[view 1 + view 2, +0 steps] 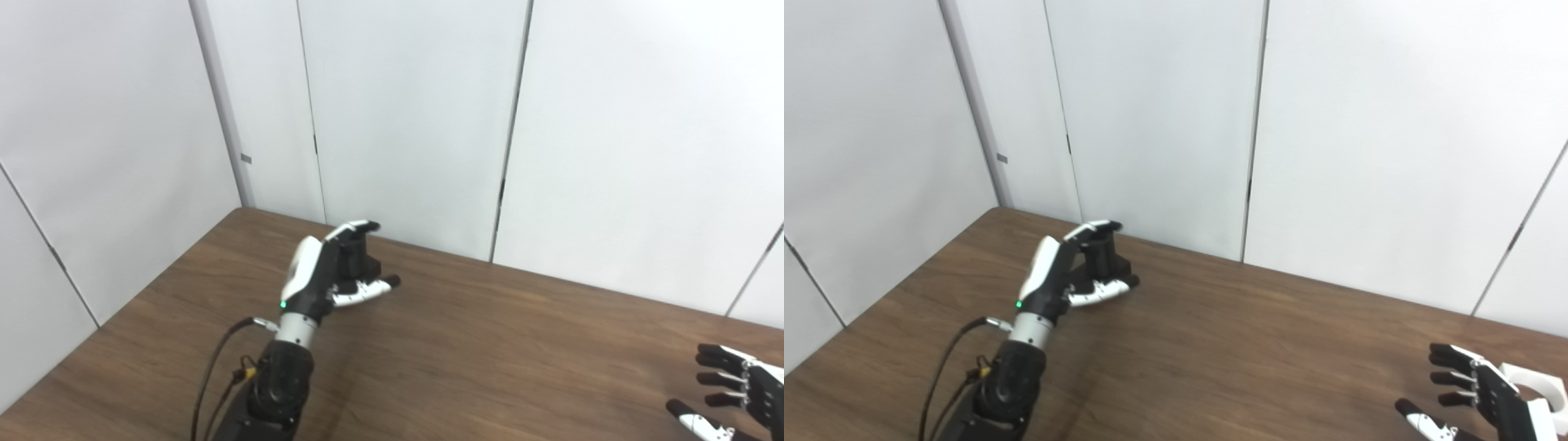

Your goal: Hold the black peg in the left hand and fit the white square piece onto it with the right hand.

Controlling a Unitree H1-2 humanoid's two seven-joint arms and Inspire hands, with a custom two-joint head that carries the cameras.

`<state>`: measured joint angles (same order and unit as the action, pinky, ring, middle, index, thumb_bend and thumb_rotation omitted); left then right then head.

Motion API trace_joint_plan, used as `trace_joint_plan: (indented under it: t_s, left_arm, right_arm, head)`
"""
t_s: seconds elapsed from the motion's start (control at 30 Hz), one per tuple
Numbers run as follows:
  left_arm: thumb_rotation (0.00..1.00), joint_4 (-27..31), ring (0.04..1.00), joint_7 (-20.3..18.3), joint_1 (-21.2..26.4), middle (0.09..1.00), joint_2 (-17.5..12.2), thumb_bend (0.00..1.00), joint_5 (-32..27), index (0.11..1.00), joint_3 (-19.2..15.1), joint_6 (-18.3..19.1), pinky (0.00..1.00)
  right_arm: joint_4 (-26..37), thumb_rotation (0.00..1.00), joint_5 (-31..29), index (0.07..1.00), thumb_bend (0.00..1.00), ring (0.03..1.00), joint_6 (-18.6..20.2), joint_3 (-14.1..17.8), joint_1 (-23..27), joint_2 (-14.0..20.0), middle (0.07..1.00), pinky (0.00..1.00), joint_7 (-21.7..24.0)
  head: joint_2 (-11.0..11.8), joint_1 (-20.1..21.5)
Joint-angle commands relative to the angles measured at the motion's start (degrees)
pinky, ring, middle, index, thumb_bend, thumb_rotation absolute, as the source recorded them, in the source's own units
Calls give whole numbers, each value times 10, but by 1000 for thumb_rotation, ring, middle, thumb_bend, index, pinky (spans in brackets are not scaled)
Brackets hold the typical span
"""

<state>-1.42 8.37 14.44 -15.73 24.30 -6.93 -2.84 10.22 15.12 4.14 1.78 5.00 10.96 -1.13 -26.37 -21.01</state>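
My left hand (pixel 327 269) is at the far left part of the table, its fingers curled over the top of the black peg (pixel 358 257) and its thumb under it; the peg stands upright in the hand (pixel 1062 275). My right hand (pixel 1476 392) is open and empty at the bottom right, fingers spread, just above the table. The white square piece (pixel 1536 384), with a round hole, lies on the table right behind that hand and is partly hidden by it. In the left eye view the piece is out of the picture; only the right hand (pixel 732 392) shows.
The brown wooden table (pixel 490 343) runs up to white wall panels (pixel 416 122) at the back and left. A black cable (pixel 211 367) hangs beside my left forearm.
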Motion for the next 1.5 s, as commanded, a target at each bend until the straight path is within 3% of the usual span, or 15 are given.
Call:
trace_joint_plan:
  t_s: [0.0, 0.27, 0.47, 0.57, 0.8, 0.9, 1.07, 1.23, 1.47]
  left_arm:
    - [290, 15, 798, 21, 33, 821, -25, 869, 21, 777, -8, -5, 679]
    - [336, 38, 898, 12, 41, 909, -56, 925, 40, 825, -18, 51, 791]
    - [347, 50, 931, 15, 49, 957, -62, 981, 91, 868, -11, 116, 741]
    - [376, 50, 952, 11, 54, 984, -66, 998, 124, 886, -2, 155, 731]
    - [468, 38, 1000, -32, 70, 1000, -94, 1000, 176, 927, 35, 225, 883]
    - [503, 27, 1000, -47, 76, 1000, -107, 1000, 188, 909, 49, 244, 905]
    - [544, -10, 1000, -64, 87, 1000, -126, 1000, 189, 887, 65, 257, 859]
    - [537, -51, 998, -60, 94, 1000, -133, 1000, 170, 873, 64, 247, 835]
    - [548, -97, 1000, -57, 106, 1000, -142, 1000, 168, 883, 75, 244, 854]
  right_arm:
    - [20, 0, -4, 707, 489, 662, -19, 3, 14, 6, 718, 547, -1]
    - [22, 0, 2, 709, 489, 662, -10, 3, 14, 7, 721, 554, -1]
    - [27, 0, -2, 708, 486, 655, -8, 3, 14, 6, 719, 550, 1]
    - [31, 0, 3, 715, 484, 661, -2, 2, 14, 6, 723, 558, 1]
    - [30, 0, -6, 706, 481, 650, -5, 6, 15, 2, 719, 541, -2]
    - [34, 0, -4, 708, 480, 653, -2, 4, 13, 3, 720, 545, 1]
    - [38, 0, 2, 703, 486, 655, 1, 3, 12, 3, 720, 544, 0]
    - [38, 0, 2, 693, 503, 649, -1, 2, 12, 2, 711, 557, 0]
    - [41, 0, 1, 701, 491, 649, 12, 3, 12, -1, 721, 537, 0]
  head:
    - [-1, -1]
    - [-2, -2]
    - [-7, -4]
    - [-8, -4]
    - [-11, -5]
    - [-13, -4]
    - [-17, -2]
    - [-20, -2]
    - [-24, 0]
